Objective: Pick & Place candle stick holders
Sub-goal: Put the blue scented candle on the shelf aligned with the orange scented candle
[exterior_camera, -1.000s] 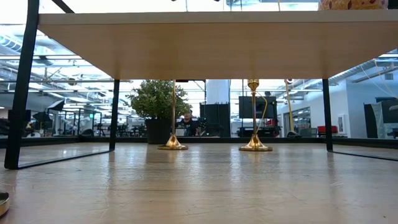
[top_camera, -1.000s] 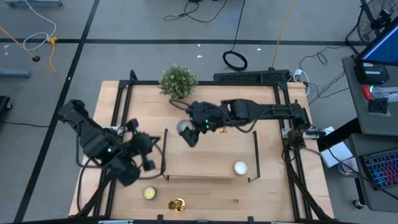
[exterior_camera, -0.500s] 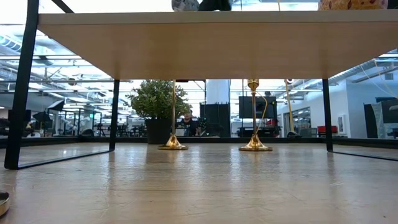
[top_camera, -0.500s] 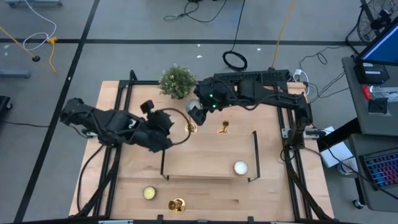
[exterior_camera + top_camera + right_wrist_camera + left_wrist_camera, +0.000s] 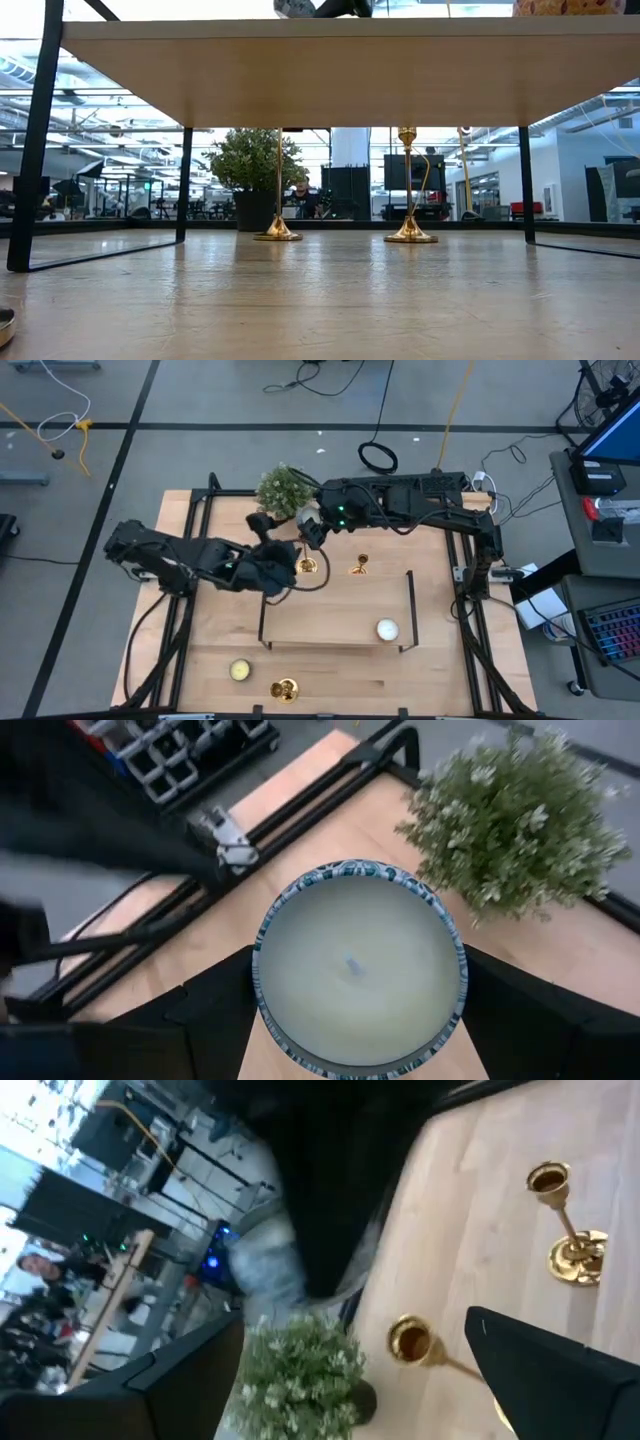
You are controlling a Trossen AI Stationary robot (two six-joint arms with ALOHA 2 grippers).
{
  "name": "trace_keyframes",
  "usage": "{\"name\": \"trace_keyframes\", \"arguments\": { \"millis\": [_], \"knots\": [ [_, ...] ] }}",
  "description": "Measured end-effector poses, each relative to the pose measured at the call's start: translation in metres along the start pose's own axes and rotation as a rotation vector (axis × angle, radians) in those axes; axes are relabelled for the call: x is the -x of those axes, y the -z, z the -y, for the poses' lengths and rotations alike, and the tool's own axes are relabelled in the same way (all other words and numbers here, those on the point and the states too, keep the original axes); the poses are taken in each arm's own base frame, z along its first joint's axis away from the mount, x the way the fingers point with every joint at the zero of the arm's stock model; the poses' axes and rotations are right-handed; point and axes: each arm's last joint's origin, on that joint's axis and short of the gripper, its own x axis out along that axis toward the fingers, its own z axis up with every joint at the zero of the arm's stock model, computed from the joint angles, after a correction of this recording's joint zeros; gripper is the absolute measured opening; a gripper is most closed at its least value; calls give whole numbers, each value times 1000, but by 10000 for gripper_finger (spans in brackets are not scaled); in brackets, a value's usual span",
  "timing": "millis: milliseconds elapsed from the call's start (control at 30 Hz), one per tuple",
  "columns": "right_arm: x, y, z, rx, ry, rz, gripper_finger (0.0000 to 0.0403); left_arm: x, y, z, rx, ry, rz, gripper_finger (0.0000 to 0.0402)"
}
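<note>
Two gold candle stick holders (image 5: 307, 565) (image 5: 360, 567) stand upright on their round bases on the table's far half; they also show in the low view (image 5: 278, 230) (image 5: 408, 230). A third holder (image 5: 284, 688) stands near the front edge. My left gripper (image 5: 288, 565) is open just left of the left holder, whose top cup (image 5: 410, 1342) shows between its spread fingers (image 5: 560, 1380), untouched. My right gripper (image 5: 310, 532) is raised beside the plant, shut on a pale candle in a blue-rimmed jar (image 5: 360, 970). My right gripper pinches the jar candle by its round wall (image 5: 262, 982) between its two fingers, one on each side. The fingers come slanting down from the table's right. The jar is lifted clear of the table, upright, with its open top showing.
A bushy green plant (image 5: 285, 488) stands at the far edge, close to both grippers. A low wooden shelf on black legs (image 5: 320, 625) fills the table's middle, with a white candle (image 5: 386, 628) on it. A yellow candle (image 5: 240, 671) sits near the front left.
My left gripper has swung from the table's near left toward the far right, up to the left candle stick holder, rolling as it went. My right gripper has carried the jar candle toward the far edge, nearer the plant. The holders have stayed put.
</note>
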Motion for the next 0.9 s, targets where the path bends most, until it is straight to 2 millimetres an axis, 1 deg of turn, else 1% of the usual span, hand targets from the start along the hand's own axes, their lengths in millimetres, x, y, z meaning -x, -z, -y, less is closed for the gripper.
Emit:
{"name": "trace_keyframes", "arguments": {
  "millis": [133,300,500,667,900],
  "knots": [
    [1,1,-4,-4,0,23,295,-6,-9,14,-41,-81,29,368],
    [2,4,-9,-5,-15,18,295,-1,-16,10,10,-130,74,350],
    [6,5,-17,0,-48,36,295,5,-16,2,46,-143,90,367],
    [9,3,-18,-12,-61,54,295,4,-15,3,37,-139,84,386],
    [15,3,-20,-11,-74,62,294,2,-15,2,38,-123,85,379]
  ]
}}
